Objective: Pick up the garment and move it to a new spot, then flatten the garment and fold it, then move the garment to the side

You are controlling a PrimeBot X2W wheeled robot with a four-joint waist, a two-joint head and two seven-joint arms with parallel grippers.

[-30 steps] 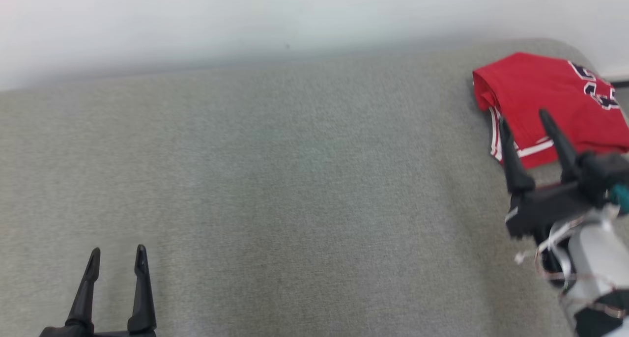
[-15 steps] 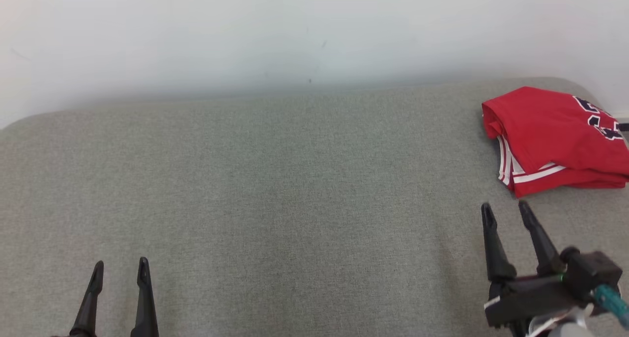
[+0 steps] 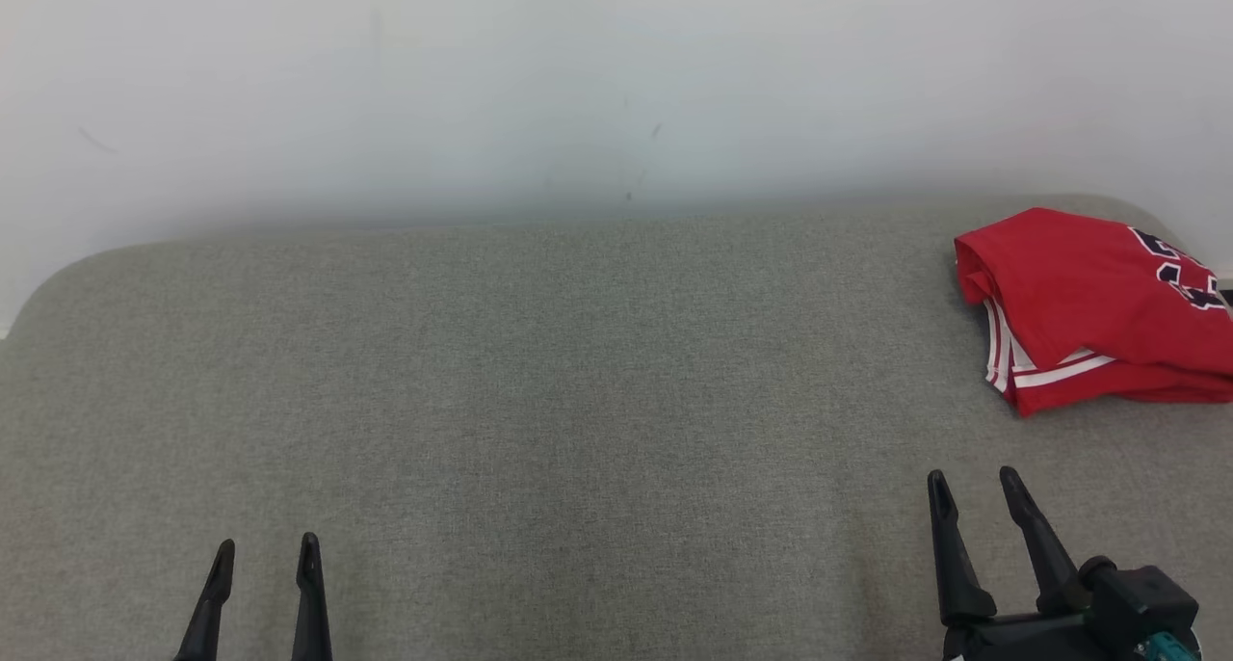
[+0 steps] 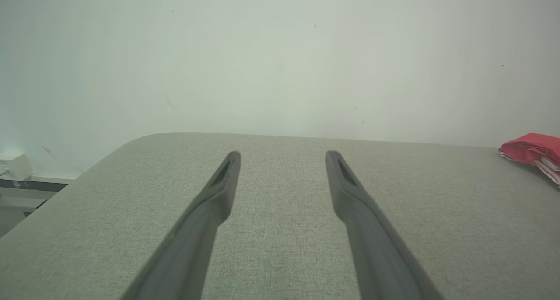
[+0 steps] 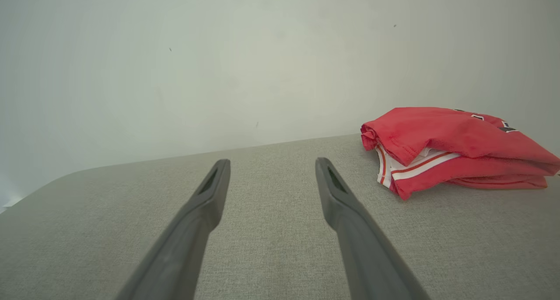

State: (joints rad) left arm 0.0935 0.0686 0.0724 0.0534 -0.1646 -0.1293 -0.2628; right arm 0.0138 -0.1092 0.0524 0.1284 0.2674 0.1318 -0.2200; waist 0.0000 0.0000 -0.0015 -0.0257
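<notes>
In the head view I see the garment (image 3: 1088, 304) folded into a red bundle with white-striped edges and dark lettering, lying at the right edge of the frame on the grey surface (image 3: 578, 401), near its far rim below the white wall (image 3: 578, 83). My left gripper (image 3: 267, 550) pokes up at the lower left, jaws apart, nothing between them. My right gripper (image 3: 971, 476) sits at the lower right, jaws apart as well, empty, with bare fabric between its tips and the garment above it. In the left wrist view the left gripper (image 4: 283, 155) spreads its two fingers wide over bare surface. The garment (image 4: 531, 149) shows as a red sliver at the far right edge of the frame, well apart from the fingers. A small white box (image 4: 15, 166) sits at the left edge, beyond the surface's rounded corner. In the right wrist view the right gripper (image 5: 272, 162) is spread open over the surface and grips nothing. The garment (image 5: 450, 142) lies to the right of the fingers, near but not touching, its striped folds facing them.
</notes>
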